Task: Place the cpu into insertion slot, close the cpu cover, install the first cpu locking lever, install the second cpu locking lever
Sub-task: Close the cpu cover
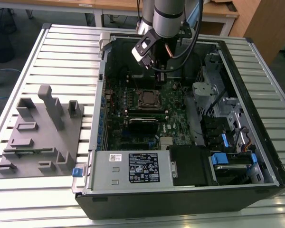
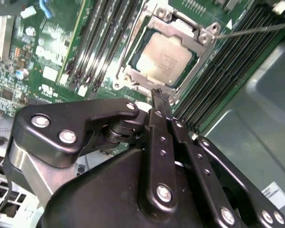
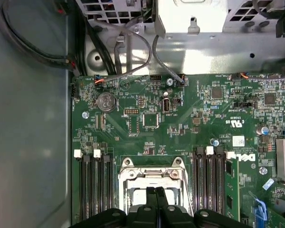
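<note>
The cpu [image 2: 164,56], a dull silver square, lies in the insertion slot [image 1: 148,99] on the green board. The silver cpu cover [image 2: 143,34] lies flat around it, framing the chip. A thin metal lever [image 2: 256,29] runs out from one socket corner across the memory slots. My gripper [image 2: 157,93] is shut with nothing between its fingers, its tips just over the socket's edge. In the first wrist view the gripper [image 3: 155,191] hangs over the cover [image 3: 152,174]. In the exterior view the gripper [image 1: 160,78] hovers inside the case above the socket.
Long black memory slots [image 3: 92,190] flank the socket on both sides. The open computer case [image 1: 180,194] has a power supply [image 1: 133,167], drive cages [image 1: 228,118] and cables [image 3: 128,52]. A grey fixture block [image 1: 40,133] stands on the slatted table at the exterior view's left.
</note>
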Controlling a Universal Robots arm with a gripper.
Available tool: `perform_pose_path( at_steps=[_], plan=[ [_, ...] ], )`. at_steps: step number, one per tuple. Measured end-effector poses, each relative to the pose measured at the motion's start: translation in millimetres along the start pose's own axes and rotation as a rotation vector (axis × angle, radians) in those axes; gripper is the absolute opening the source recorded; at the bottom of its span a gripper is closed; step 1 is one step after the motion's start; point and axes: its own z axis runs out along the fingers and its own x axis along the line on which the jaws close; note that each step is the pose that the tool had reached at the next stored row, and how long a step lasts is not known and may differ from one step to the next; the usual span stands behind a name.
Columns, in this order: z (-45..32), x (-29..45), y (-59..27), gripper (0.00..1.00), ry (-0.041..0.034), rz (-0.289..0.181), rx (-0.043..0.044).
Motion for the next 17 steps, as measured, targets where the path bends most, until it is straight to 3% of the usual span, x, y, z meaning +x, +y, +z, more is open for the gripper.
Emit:
perform_pose_path(
  at_steps=[9, 17],
  plan=[
    [6.6, -0.7, -16.3, 0.1, -0.0002, 0.0, 0.0001],
    [10.8, -6.3, -16.9, 0.1, -0.0001, 0.0, 0.0]
  ],
)
